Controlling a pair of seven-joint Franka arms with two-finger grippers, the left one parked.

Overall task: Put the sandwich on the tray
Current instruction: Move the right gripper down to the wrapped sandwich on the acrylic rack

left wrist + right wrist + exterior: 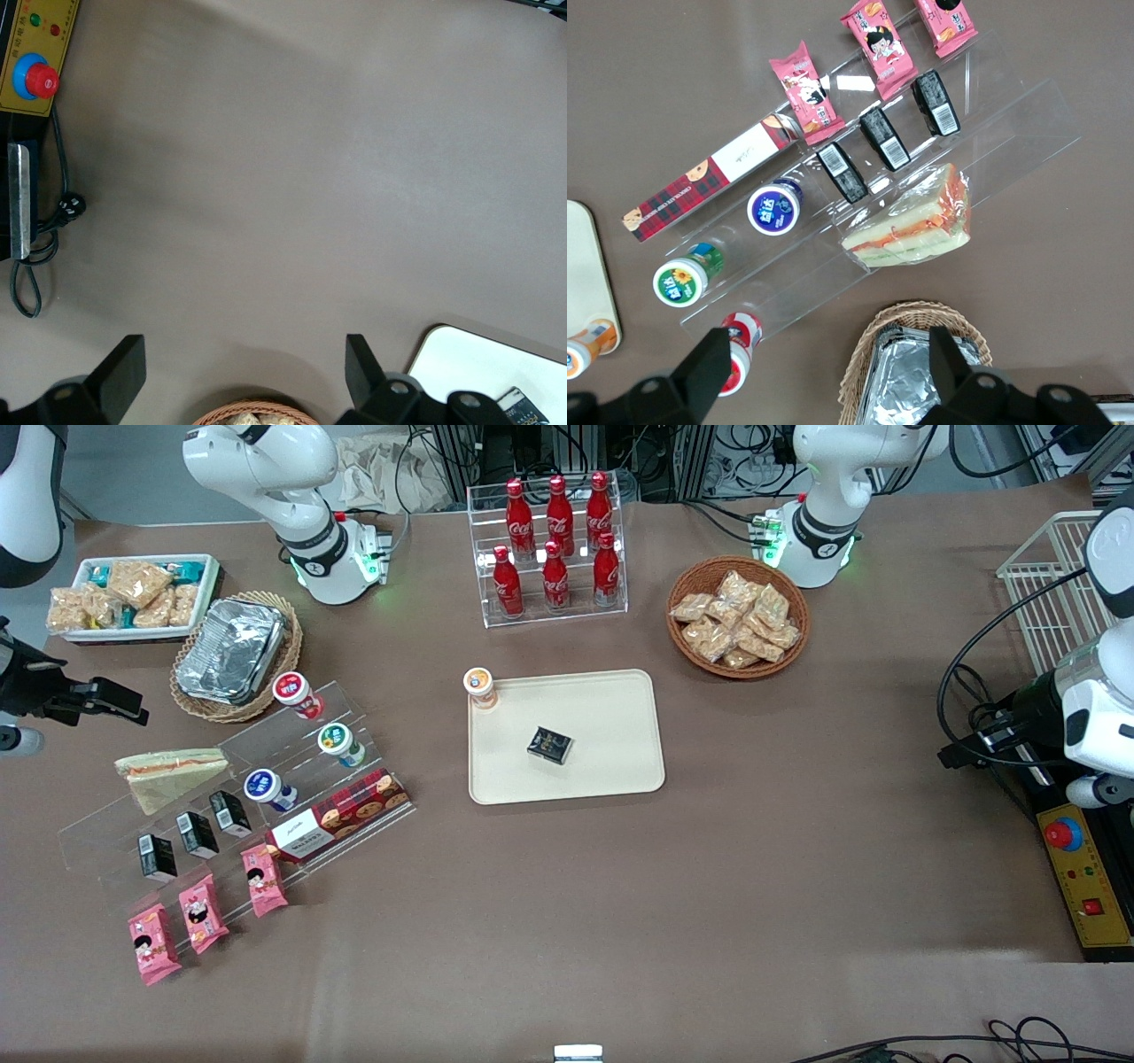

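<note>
On the clear stepped rack, front view: sandwich (171,776) lies on the top step, toward the working arm's end of the table.
Tray, front view: tray (567,737) sits mid-table, well apart from the sandwich; a small black box (549,745) lies on it and an orange-lidded cup (479,686) stands at its corner.
Gripper, front view: gripper (115,701) hangs above the table near the foil container (230,651), farther from the camera than the sandwich, holding nothing.
Right wrist view: fingers (709,372) are spread wide apart, empty; the sandwich (912,224) lies on the rack (992,115) beside the black boxes (886,139).
Left wrist view: only a corner of the tray (483,372) shows.
</note>
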